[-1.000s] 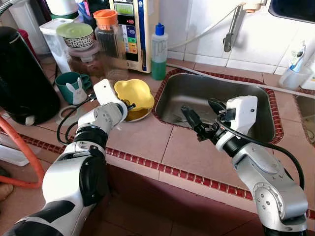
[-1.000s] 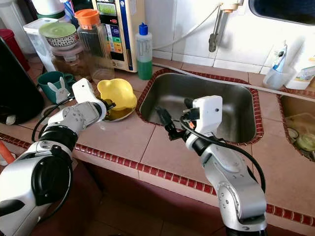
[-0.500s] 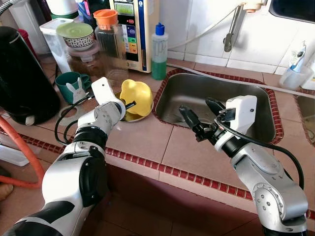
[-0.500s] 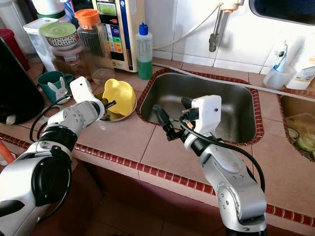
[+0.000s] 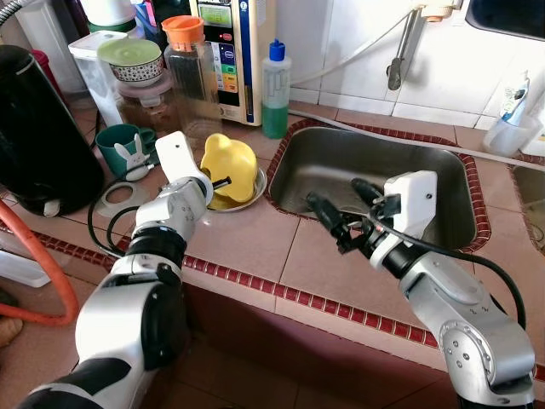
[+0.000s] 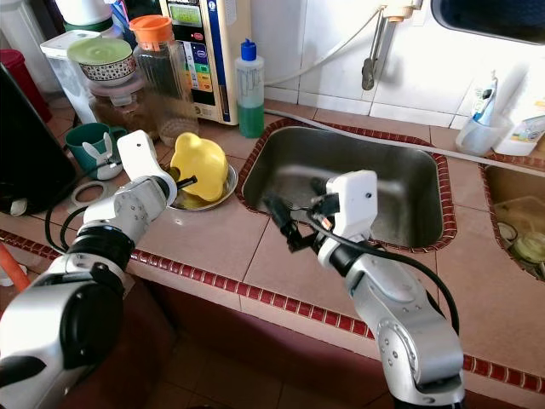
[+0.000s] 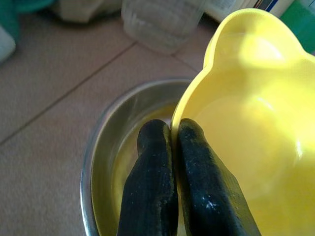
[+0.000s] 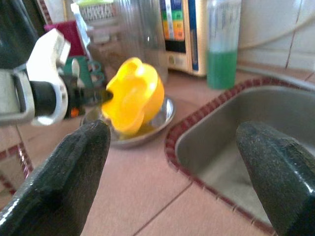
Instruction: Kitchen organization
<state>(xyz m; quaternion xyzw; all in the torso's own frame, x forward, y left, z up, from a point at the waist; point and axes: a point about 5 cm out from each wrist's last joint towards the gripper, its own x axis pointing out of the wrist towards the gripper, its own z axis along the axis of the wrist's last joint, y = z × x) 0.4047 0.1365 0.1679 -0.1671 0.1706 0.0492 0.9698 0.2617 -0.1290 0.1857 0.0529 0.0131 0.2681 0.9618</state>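
Left tool (image 7: 172, 147) pinching rim of yellow bowl (image 5: 228, 162), bowl tilted up over steel dish (image 5: 249, 194) on tiled surface (image 5: 247, 243), right tool (image 5: 341, 209) spread wide, empty, at sink (image 5: 443, 183) edge

The left gripper (image 6: 180, 181) pinches the rim of a yellow bowl (image 6: 198, 162), tilted on edge over a steel dish (image 6: 220, 192) on the tiled tabletop (image 6: 213, 243), while the right gripper (image 6: 294, 213), fingers apart, hovers at the sink (image 6: 400, 183) edge.
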